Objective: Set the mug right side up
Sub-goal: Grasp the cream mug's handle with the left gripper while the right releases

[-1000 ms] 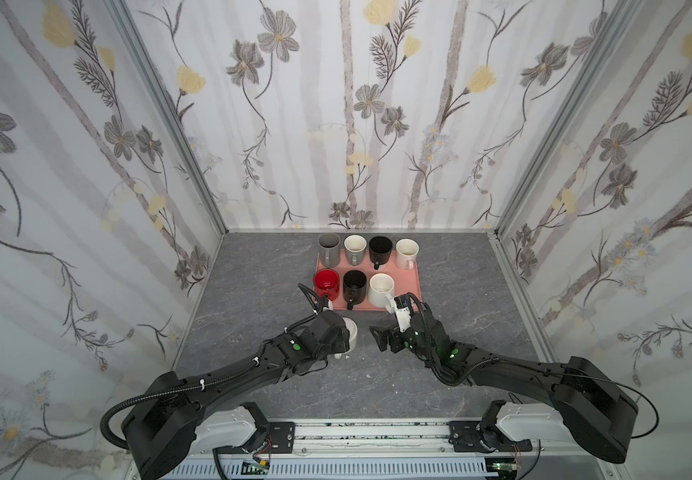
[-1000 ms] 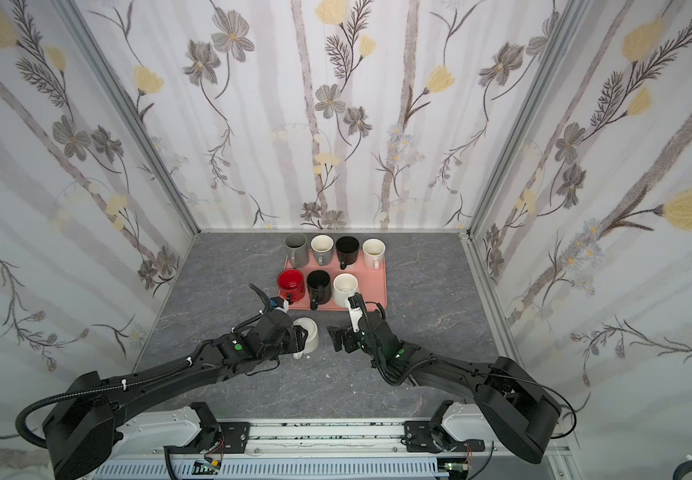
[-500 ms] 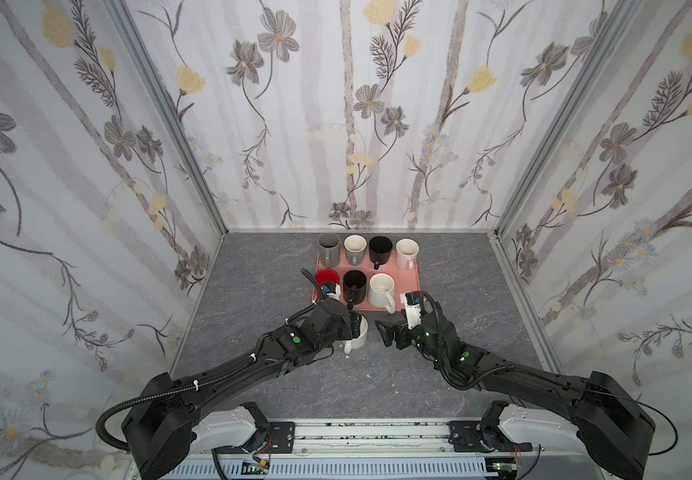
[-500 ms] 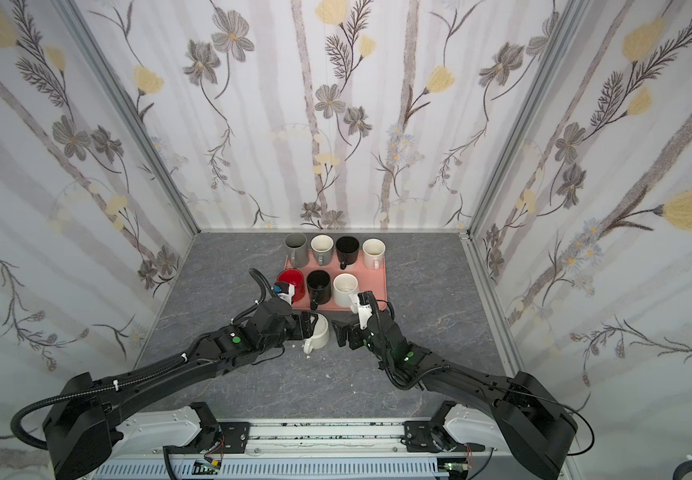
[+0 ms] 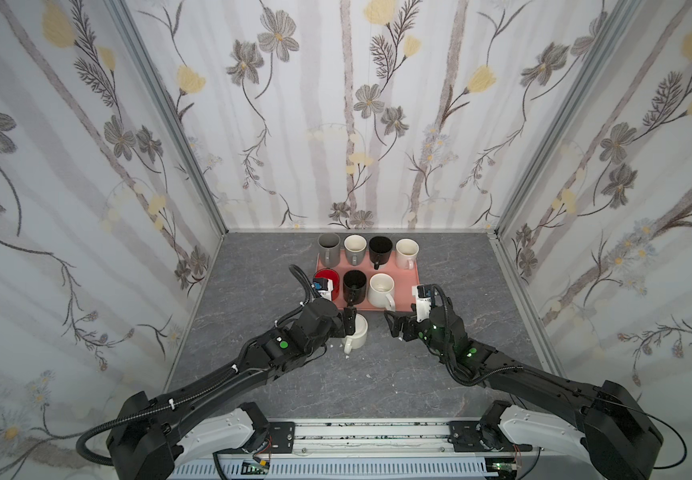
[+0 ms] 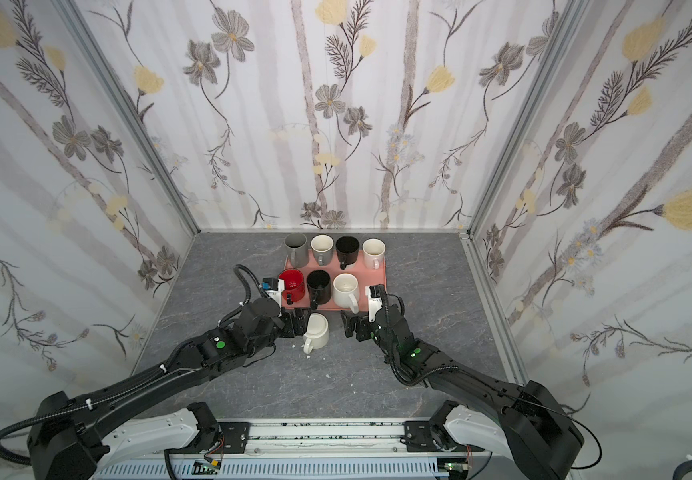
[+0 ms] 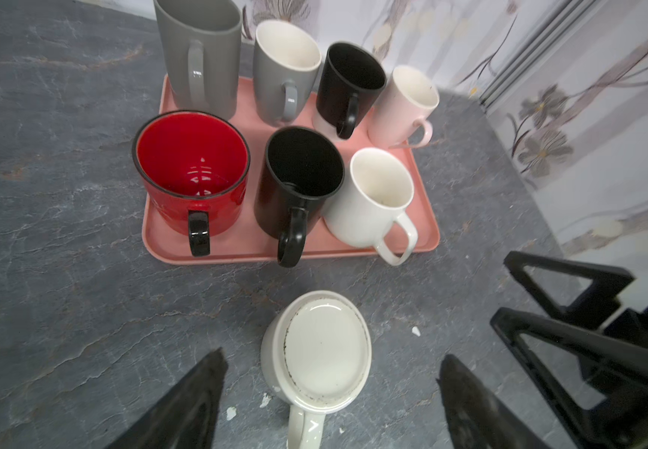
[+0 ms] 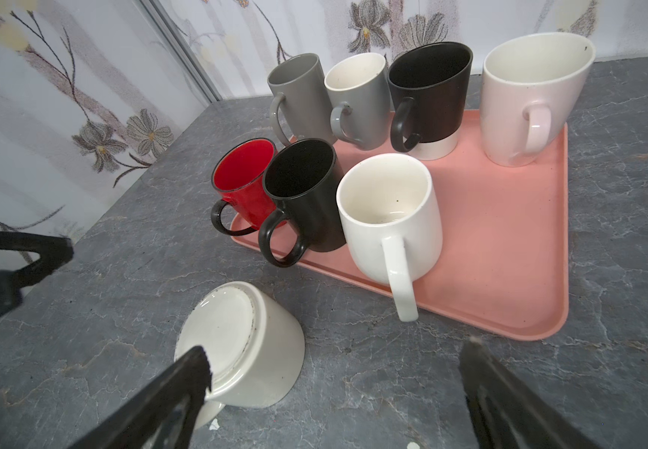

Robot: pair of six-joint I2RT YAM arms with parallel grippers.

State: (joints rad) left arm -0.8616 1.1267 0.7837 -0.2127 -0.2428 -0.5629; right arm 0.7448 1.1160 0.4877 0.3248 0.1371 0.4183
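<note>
Mug (image 8: 260,342) is on the grey table (image 5: 252,291), base up and rim down, just in front of the pink tray (image 5: 412,274), handle pointing away from the tray towards my bases. My left gripper (image 7: 332,354) is beside and above it on its left, not yet around it, jaws spread wide, nothing held. My right gripper (image 8: 334,346) sits just beside the mug on its other side, jaws fully apart and empty. One right finger (image 8: 182,385) crosses in front of the mug in my right wrist view, probably not touching, since both top views show a gap. Seven mugs stand upright on the tray. A few white flecks (image 7: 231,413) lie by the handle.
</note>
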